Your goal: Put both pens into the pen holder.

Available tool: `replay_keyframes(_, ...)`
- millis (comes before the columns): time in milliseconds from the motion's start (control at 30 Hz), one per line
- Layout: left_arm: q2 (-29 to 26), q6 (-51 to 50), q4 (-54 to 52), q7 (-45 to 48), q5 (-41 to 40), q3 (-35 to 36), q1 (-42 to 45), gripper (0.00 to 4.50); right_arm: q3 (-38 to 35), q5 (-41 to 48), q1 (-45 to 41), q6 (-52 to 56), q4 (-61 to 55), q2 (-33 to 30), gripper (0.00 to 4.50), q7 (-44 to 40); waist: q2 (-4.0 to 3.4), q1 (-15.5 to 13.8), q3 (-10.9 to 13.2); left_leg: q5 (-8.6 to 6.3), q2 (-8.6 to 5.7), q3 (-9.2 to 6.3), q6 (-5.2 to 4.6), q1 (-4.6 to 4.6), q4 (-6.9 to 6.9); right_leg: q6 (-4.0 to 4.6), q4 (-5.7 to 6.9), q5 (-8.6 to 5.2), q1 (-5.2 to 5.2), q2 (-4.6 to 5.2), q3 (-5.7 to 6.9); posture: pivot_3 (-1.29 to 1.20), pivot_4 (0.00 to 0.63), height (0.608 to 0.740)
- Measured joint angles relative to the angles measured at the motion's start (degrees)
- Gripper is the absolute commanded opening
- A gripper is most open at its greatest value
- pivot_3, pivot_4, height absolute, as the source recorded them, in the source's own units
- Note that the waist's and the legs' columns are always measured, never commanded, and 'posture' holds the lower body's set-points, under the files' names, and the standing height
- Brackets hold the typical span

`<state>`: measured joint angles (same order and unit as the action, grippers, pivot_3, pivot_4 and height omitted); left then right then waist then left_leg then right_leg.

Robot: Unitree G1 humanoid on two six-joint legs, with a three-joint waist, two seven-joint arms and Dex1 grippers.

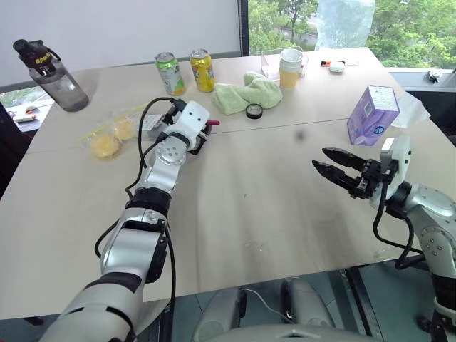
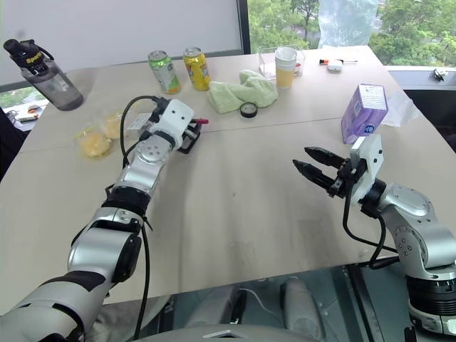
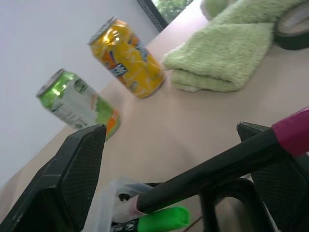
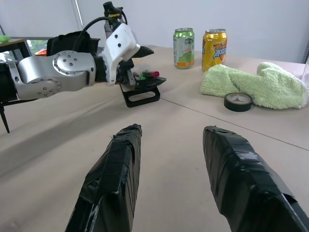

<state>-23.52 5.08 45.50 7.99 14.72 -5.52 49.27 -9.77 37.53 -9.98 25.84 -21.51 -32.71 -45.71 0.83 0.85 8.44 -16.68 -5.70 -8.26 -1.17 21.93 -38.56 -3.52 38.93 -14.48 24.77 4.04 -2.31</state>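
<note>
Nearly done, seemingly: left gripper (image 2: 191, 132) wide open, holding nothing, flanks pink pen (image 3: 217, 166) resting in holder (image 4: 143, 102), far left. Right gripper (image 2: 301, 157) half open, empty. Calls for backing away without snagging it.

The table (image 1: 271, 214) carries two drink cans (image 1: 171, 73), one green and one yellow (image 1: 202, 70), one green towel (image 1: 246, 95), one roll of black tape (image 1: 254, 111), one dark-capped water bottle (image 1: 50, 74), one purple tissue box (image 1: 372, 115), one stack of cups (image 1: 291, 68), and one pen holder (image 4: 143, 92).
</note>
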Motion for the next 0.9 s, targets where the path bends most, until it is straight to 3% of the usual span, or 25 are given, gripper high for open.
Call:
replay_keyframes(267,-4.94,0.34,1.28,-3.68,9.07,-5.89,0.03,4.49,0.0,-0.03,-0.13,0.23,-0.04,0.0,2.17,0.79,0.0,-0.05,0.0,0.0,0.0,0.0,0.0,0.0,0.0,0.0,0.0,0.0,0.0,0.0,0.0,0.0,0.15,0.74)
replay_keyframes(600,-7.06,-1.12,2.76,-6.71,18.15,-11.81,1.94,4.49,0.07,0.12,-0.73,1.03,-0.57,-0.01,2.17,1.77,0.0,-0.06,0.0,0.0,-0.01,0.01,0.0,0.0,0.0,0.0,0.01,0.0,0.0,0.0,0.0,0.0,0.15,0.74)
replay_keyframes(900,-7.38,-1.05,2.52,-6.51,19.45,-12.77,2.14,4.49,0.3,0.25,-1.33,1.86,-1.23,0.0,2.17,2.64,0.0,-0.07,0.0,0.0,-0.01,0.01,0.0,0.0,0.0,0.0,0.01,0.0,0.0,0.0,0.0,0.0,0.15,0.74)
